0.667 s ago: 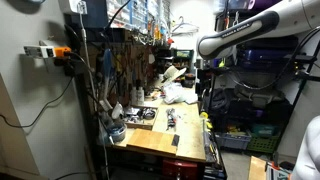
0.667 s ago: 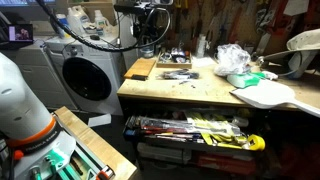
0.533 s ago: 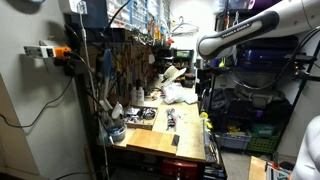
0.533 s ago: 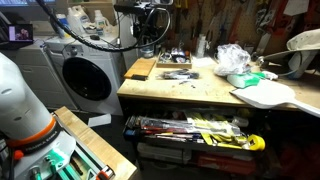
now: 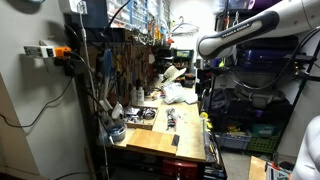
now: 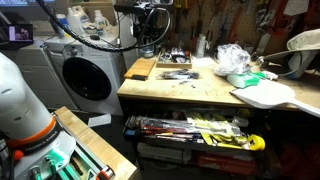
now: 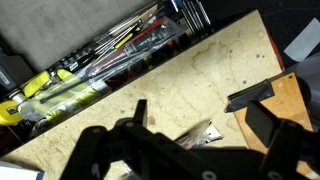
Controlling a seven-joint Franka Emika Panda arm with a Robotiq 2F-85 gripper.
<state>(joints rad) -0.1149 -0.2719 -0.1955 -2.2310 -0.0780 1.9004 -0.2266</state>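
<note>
My gripper [image 7: 205,115] hangs open and empty above a wooden workbench [image 7: 150,85]. In the wrist view, a bundle of small items in clear plastic lies on the bench right under the jaws. A dark metal bracket [image 7: 250,93] and a wooden board [image 7: 298,100] lie to the right. In both exterior views the gripper [image 5: 203,68] [image 6: 150,42] is well above the bench top [image 5: 165,140] [image 6: 190,88], touching nothing.
A wooden tray of small parts [image 6: 172,62] [image 5: 140,115] and a crumpled white bag [image 6: 232,58] [image 5: 180,93] sit on the bench. Tools with a yellow one [image 6: 215,135] [image 7: 60,95] fill the lower shelf. A washing machine [image 6: 85,75] stands beside the bench. A tool wall [image 5: 120,60] backs it.
</note>
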